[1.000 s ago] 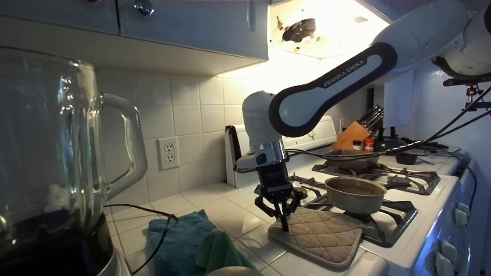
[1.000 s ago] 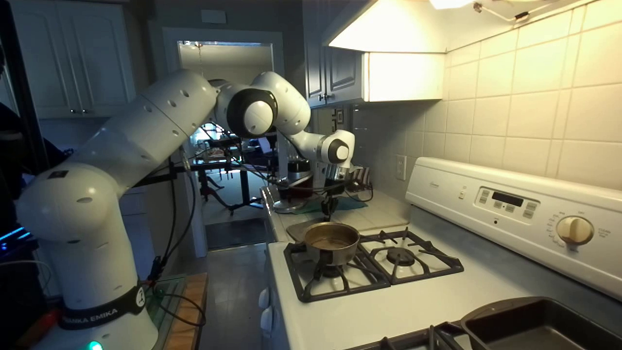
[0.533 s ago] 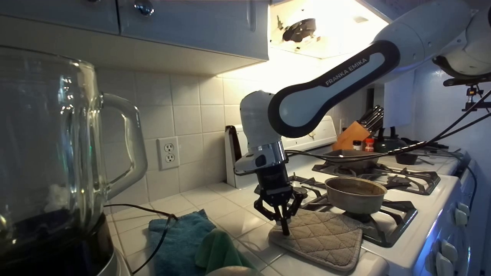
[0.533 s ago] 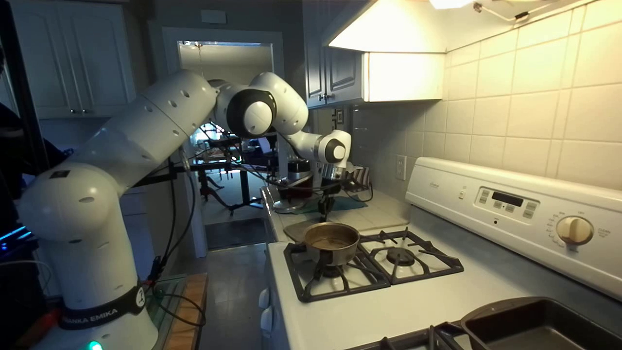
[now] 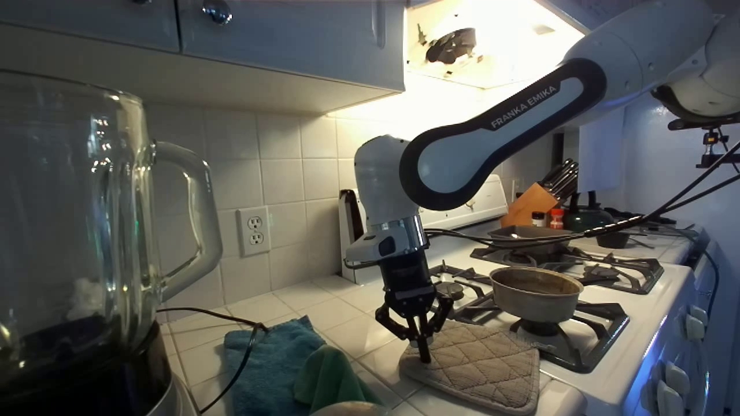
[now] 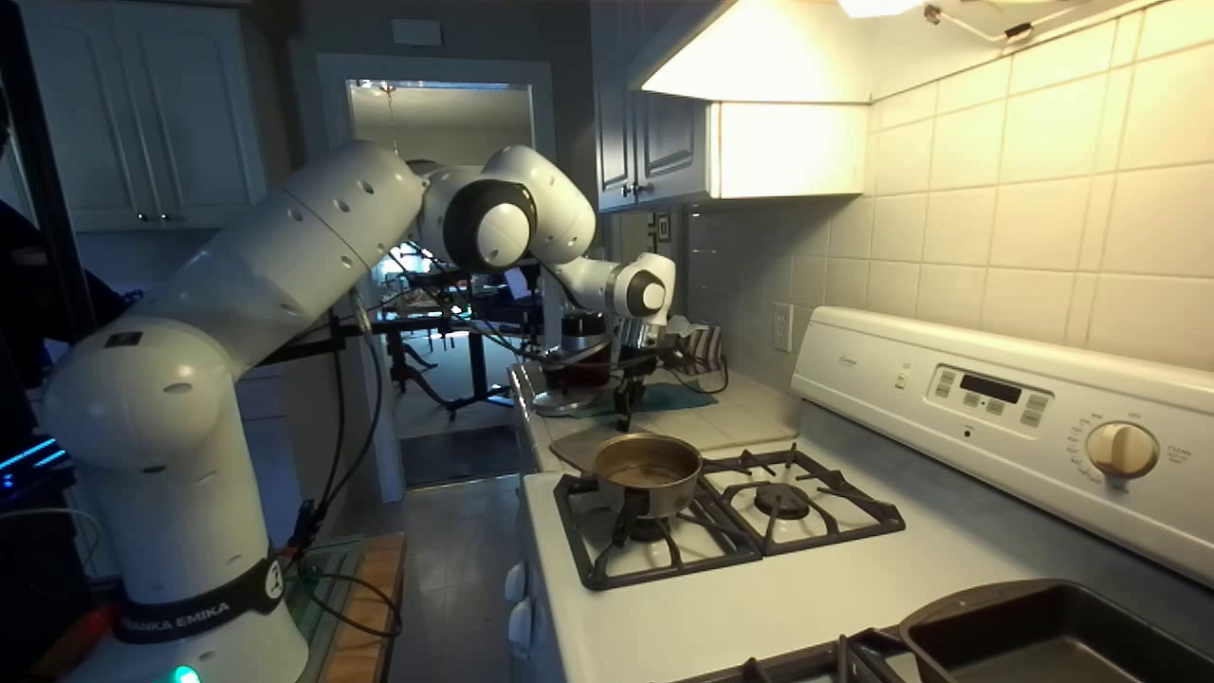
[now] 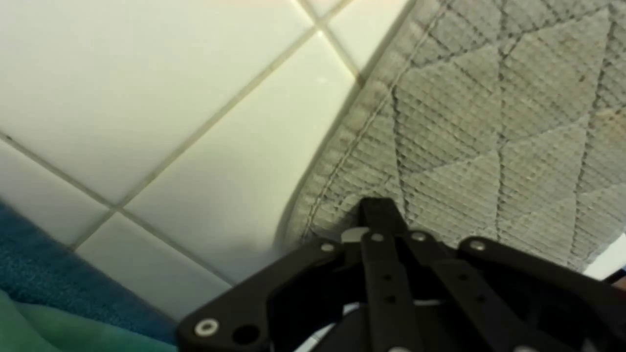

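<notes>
A beige quilted pot holder point(image 5: 477, 367) lies on the white tiled counter beside the stove. My gripper point(image 5: 425, 353) points down at its near left corner, with the fingers shut together and nothing seen between them. In the wrist view the closed tips of the gripper point(image 7: 377, 203) rest on, or very close to, the fabric of the pot holder point(image 7: 455, 117), just inside its stitched edge. An exterior view shows the pot holder point(image 6: 580, 446) partly hidden behind a metal pot point(image 6: 648, 474), with the gripper point(image 6: 624, 422) standing over it.
The pot point(image 5: 536, 300) sits on the front burner grate point(image 5: 601, 341), close to the pot holder. A blue towel point(image 5: 274, 361) and a green cloth point(image 5: 329, 378) lie left of the gripper. A glass blender point(image 5: 185, 231) stands nearest the camera. A dark baking pan point(image 6: 1043, 655) is farther along the stove.
The gripper, still shut, has moved a little away from the stove and toward the counter's front. The pot holder has slid the same way beneath it. The pot has stayed put.
</notes>
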